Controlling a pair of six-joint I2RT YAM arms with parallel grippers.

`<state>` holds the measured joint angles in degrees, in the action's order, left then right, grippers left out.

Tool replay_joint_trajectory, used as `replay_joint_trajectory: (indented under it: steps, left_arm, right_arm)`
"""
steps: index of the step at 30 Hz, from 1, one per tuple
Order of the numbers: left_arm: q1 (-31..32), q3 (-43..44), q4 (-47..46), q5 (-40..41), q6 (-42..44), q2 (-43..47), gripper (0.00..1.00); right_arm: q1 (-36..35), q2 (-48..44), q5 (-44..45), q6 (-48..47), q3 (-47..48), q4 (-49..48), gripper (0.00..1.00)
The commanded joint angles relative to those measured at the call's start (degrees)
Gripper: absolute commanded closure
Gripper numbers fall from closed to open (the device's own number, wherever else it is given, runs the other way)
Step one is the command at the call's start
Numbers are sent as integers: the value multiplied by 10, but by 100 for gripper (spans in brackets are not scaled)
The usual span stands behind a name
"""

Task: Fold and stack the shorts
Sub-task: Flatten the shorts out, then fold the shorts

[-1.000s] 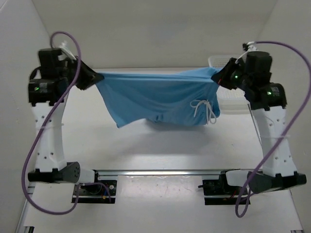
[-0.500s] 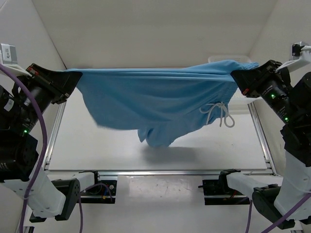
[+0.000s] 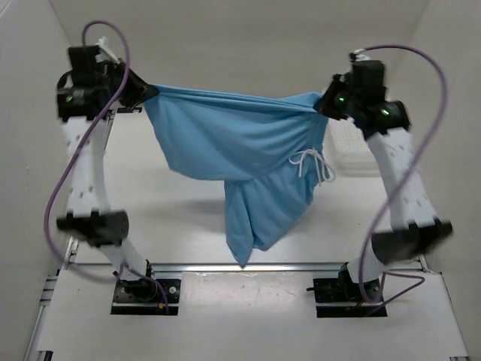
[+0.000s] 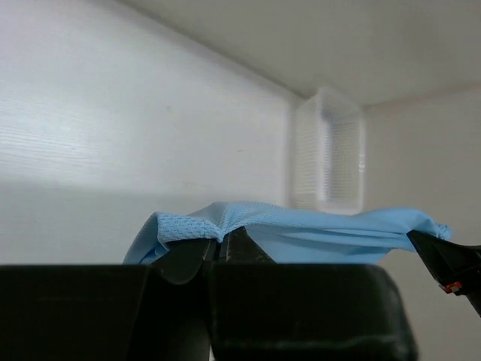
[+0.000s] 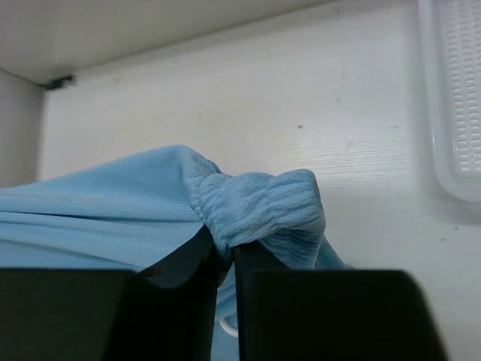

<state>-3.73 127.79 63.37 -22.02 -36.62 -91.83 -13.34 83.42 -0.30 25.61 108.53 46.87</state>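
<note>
High above the surface (image 3: 173,218), between your two arms, the sky-blue shorts (image 3: 225,139) hang spread like a banner, and that spread looks like the reason for the hold. Your left fingers (image 3: 141,96) are pinched tight on a hem corner. Your right fingers (image 3: 328,104) are clamped on the bunched elastic waistband (image 5: 259,204), so the top edge runs taut from one grip to the other and the cloth's own weight draws the rest downward. One leg (image 3: 259,218) dangles lower than the other folds, its tip hanging over the near part of the surface; you cannot tell from above whether it touches. The white drawstring (image 3: 312,165) hangs loose just below the right-hand grip, which tells you the waist sits on that side. The white mesh basket (image 3: 353,147) rests on the surface beside the right arm, apart from the cloth. No fold looks made yet; holding the garment up this way probably lets twists fall out before you lay it flat. Both pinches are narrow, so a slipped corner is the likely risk.
</note>
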Motion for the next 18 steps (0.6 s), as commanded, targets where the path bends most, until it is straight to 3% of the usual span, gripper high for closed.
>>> replay_joint_trajectory:
  steps: [1,2,3,4,6,7,11,14,16,17,18]
  left_arm:
    - [-26,66,-53,116,48,-144,90]
    - [-26,103,-46,124,56,-187,82]
    - [-26,149,-24,124,62,-277,60]
    - [-21,248,4,131,68,-318,20]
    - [-16,294,60,131,68,-365,4]
    - [-7,242,53,131,76,-351,0]
    - [30,-14,-47,149,91,-198,0]
    - [75,-123,-47,167,98,-112,4]
    - [101,-250,-47,158,107,-74,22]
    - [128,-293,-47,150,107,-43,49]
    - [143,-380,-52,131,98,-29,60]
  right_arm:
    - [20,142,116,-49,15,-37,84]
    - [20,181,95,-49,79,-37,37]
    - [20,255,80,-35,122,2,25]
    - [20,282,79,-28,160,22,18]
    - [20,291,73,-17,184,35,8]
    - [14,278,80,-17,160,17,5]
    - [21,186,75,1,-21,-41,3]
    - [27,114,48,7,-180,-70,6]
    - [27,70,32,2,-284,-77,11]
    - [27,57,27,1,-316,-77,14]
    - [33,33,15,1,-374,-83,21]
